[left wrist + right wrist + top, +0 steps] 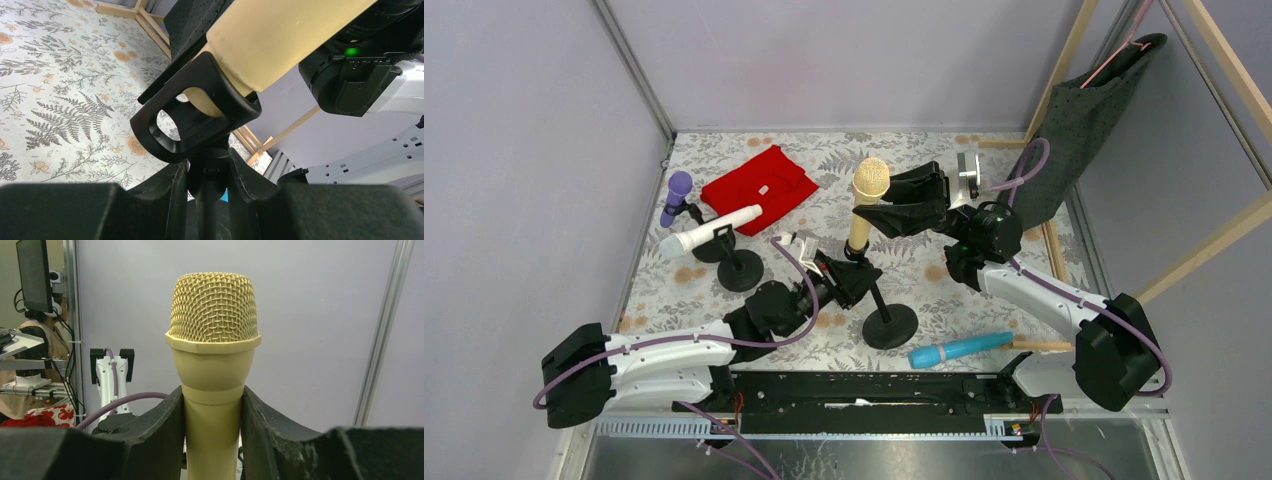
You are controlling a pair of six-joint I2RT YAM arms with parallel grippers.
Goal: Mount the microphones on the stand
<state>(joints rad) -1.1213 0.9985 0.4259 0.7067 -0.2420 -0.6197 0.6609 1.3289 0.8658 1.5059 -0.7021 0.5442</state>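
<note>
The cream-yellow microphone (869, 195) stands upright, its handle (270, 40) sitting in the black clip (195, 117) of a stand (890, 325). My right gripper (212, 410) is shut on its neck just under the mesh head (214, 305). My left gripper (209, 175) is shut on the stand's joint right below the clip. In the top view the right gripper (886, 212) reaches in from the right, the left gripper (849, 272) from the lower left. A purple microphone (676, 195) and a white microphone (709, 232) sit in clips at the left. A light blue microphone (959, 348) lies on the table.
Two black stand bases (740, 270) sit close together at the left. A red cloth (759, 187) lies behind them. A dark cloth (1089, 120) hangs on a wooden frame (1054, 250) at the right. Grey walls enclose the patterned table (654, 285).
</note>
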